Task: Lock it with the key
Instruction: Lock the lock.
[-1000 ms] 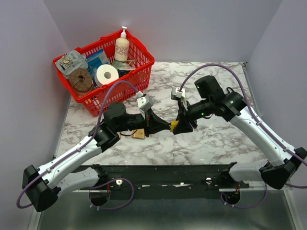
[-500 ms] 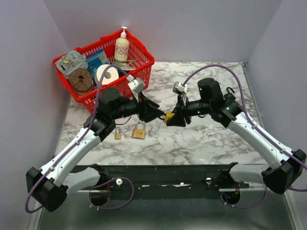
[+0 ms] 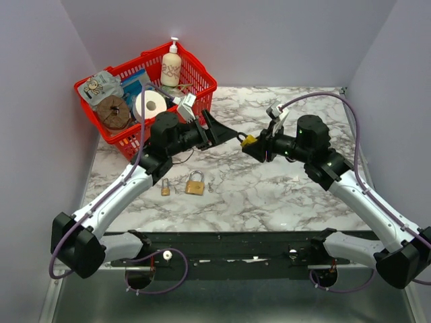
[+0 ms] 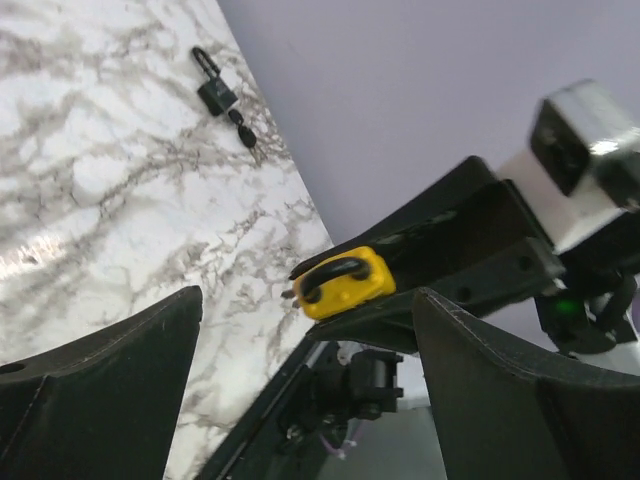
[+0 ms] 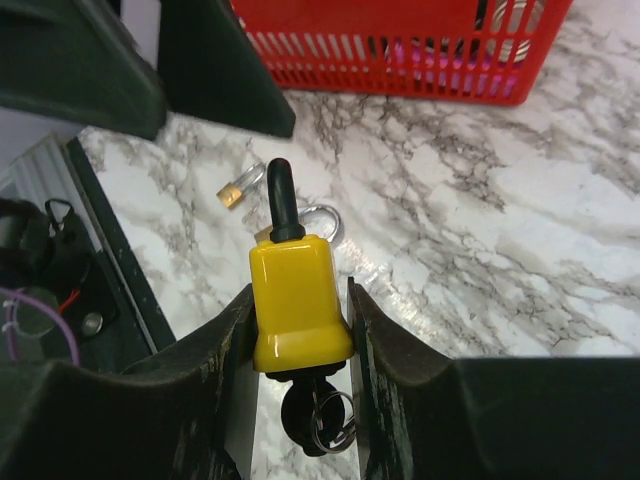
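A yellow padlock [image 5: 297,300] with a black shackle is pinched between the fingers of my right gripper [image 5: 300,335], which is shut on its body. A black-headed key [image 5: 316,415] with a ring sticks out of the lock's underside. From above, the yellow padlock [image 3: 249,140] hangs over the middle of the table at the tip of the right gripper [image 3: 253,143]. My left gripper [image 3: 227,132] is open just left of it, not touching. In the left wrist view the padlock [image 4: 340,283] shows beyond the spread left gripper [image 4: 310,390].
A brass padlock [image 3: 195,184] and a smaller one [image 3: 165,188] lie on the marble table [image 3: 269,195] near the left arm. A red basket [image 3: 195,101] of goods stands at the back left. A black padlock [image 4: 215,92] with its key lies near the far right edge.
The left gripper was shut at the yellow padlock's end; it has opened and drawn back up and left. The right arm has carried the padlock toward the back of the table.
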You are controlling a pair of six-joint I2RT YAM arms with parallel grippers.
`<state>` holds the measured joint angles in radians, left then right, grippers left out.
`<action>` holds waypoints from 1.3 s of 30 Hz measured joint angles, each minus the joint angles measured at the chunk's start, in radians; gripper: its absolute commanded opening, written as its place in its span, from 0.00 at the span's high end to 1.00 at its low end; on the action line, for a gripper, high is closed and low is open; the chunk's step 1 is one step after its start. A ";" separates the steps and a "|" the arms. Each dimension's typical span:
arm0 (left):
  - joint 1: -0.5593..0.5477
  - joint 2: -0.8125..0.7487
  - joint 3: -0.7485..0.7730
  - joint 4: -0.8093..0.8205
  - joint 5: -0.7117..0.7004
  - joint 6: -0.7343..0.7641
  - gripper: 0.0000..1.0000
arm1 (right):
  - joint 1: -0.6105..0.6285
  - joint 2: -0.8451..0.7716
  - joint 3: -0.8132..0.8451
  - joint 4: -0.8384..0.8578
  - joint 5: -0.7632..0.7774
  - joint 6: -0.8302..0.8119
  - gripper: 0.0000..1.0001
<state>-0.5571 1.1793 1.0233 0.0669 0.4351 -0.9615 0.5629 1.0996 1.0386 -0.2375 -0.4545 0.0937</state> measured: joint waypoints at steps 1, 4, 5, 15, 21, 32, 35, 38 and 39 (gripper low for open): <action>-0.004 0.019 -0.002 0.004 -0.004 -0.036 0.07 | 0.000 -0.001 0.000 0.016 0.014 0.005 0.99; -0.021 0.056 -0.004 0.027 -0.016 -0.111 0.06 | 0.001 0.000 0.000 0.053 0.052 0.016 0.99; -0.029 0.064 -0.004 0.037 -0.020 -0.132 0.06 | 0.004 0.002 0.000 0.060 0.062 0.019 0.99; -0.103 0.085 -0.004 0.089 -0.047 -0.229 0.16 | 0.058 0.024 0.000 0.106 0.122 0.035 0.99; -0.101 0.108 -0.005 0.089 -0.065 -0.262 0.26 | 0.095 0.024 0.000 0.134 0.144 0.034 0.99; -0.100 0.111 -0.008 0.107 -0.076 -0.302 0.98 | 0.111 0.028 -0.008 0.139 0.184 0.018 0.85; -0.093 0.112 -0.011 0.107 -0.076 -0.300 1.00 | 0.113 0.031 -0.008 0.132 0.187 0.018 0.58; -0.085 0.111 -0.017 0.105 -0.064 -0.293 1.00 | 0.113 0.031 -0.008 0.121 0.185 0.015 0.32; -0.078 0.111 -0.020 0.097 -0.063 -0.283 1.00 | 0.113 0.028 -0.008 0.118 0.181 0.013 0.28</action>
<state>-0.6353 1.2903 1.0035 0.1635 0.3717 -1.2449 0.6754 1.1278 1.0309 -0.1196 -0.2737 0.1070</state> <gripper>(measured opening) 0.556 0.597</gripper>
